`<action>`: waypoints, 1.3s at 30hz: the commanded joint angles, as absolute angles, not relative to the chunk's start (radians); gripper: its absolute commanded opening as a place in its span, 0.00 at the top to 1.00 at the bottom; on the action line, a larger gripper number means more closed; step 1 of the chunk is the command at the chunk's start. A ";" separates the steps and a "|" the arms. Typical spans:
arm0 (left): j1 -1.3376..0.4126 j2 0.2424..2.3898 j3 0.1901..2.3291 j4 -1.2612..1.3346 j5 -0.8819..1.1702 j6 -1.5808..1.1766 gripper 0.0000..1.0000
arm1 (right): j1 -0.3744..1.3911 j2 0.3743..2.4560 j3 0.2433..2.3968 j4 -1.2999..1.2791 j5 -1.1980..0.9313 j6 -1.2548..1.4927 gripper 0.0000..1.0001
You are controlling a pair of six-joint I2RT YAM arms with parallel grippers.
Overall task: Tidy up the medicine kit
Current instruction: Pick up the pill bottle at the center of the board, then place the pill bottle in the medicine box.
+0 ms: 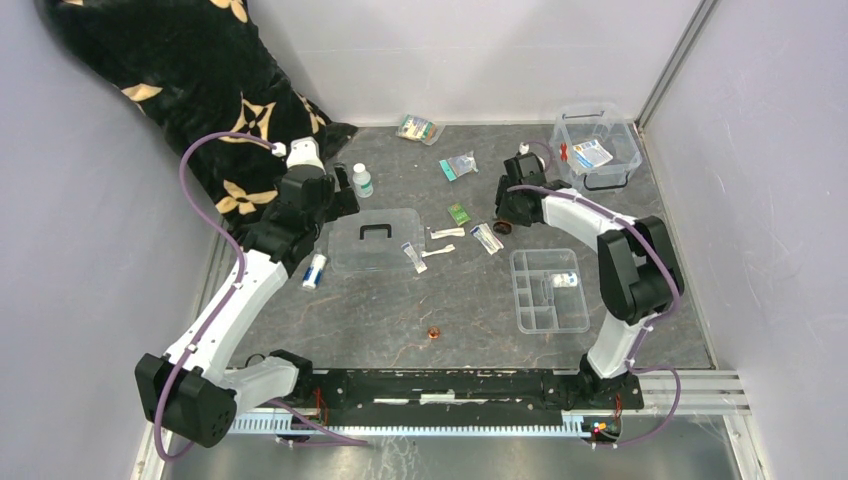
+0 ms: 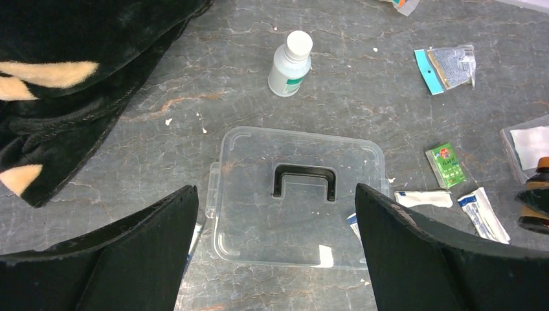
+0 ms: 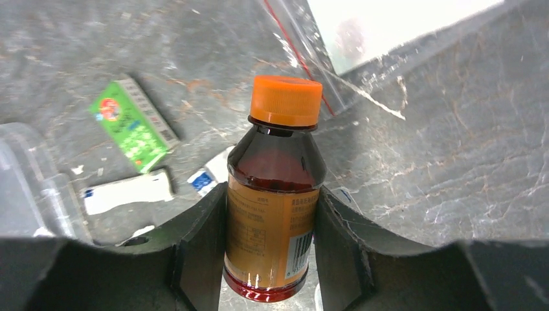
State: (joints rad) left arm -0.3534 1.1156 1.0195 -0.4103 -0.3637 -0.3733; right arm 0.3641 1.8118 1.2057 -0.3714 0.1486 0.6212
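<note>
The medicine kit box (image 1: pixel 597 150), clear with black clips and a red mark, stands open at the far right with packets inside. Its flat clear lid (image 1: pixel 375 240) with a black handle lies on the table left of centre, and it also shows in the left wrist view (image 2: pixel 301 214). My left gripper (image 1: pixel 335 200) is open and empty, and its fingers (image 2: pixel 162 240) hang well above the table, near the lid's back left. My right gripper (image 3: pixel 272 194) is shut on a brown syrup bottle (image 3: pixel 275 214) with an orange cap, near the table's middle (image 1: pixel 505 215).
A shallow divided tray (image 1: pixel 548 290) sits at the right front. A white bottle (image 2: pixel 290 65), a green box (image 2: pixel 445 163), white sachets (image 2: pixel 424 198), a zip bag (image 1: pixel 460 165) and a blue-white tube (image 1: pixel 315 270) lie around the lid. A black blanket (image 1: pixel 200 70) covers the far left.
</note>
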 commanded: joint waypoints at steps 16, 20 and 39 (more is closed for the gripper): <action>-0.347 1.112 1.016 -0.370 -0.397 -0.351 0.06 | 0.006 1.737 1.578 -0.308 -0.025 0.199 0.65; -0.348 1.115 1.014 -0.373 -0.403 -0.348 0.07 | -0.051 1.810 1.699 -0.339 -0.010 0.109 0.64; -0.348 1.139 1.016 -0.379 -0.399 -0.346 0.07 | -0.094 2.096 1.959 -0.460 0.003 -0.140 0.62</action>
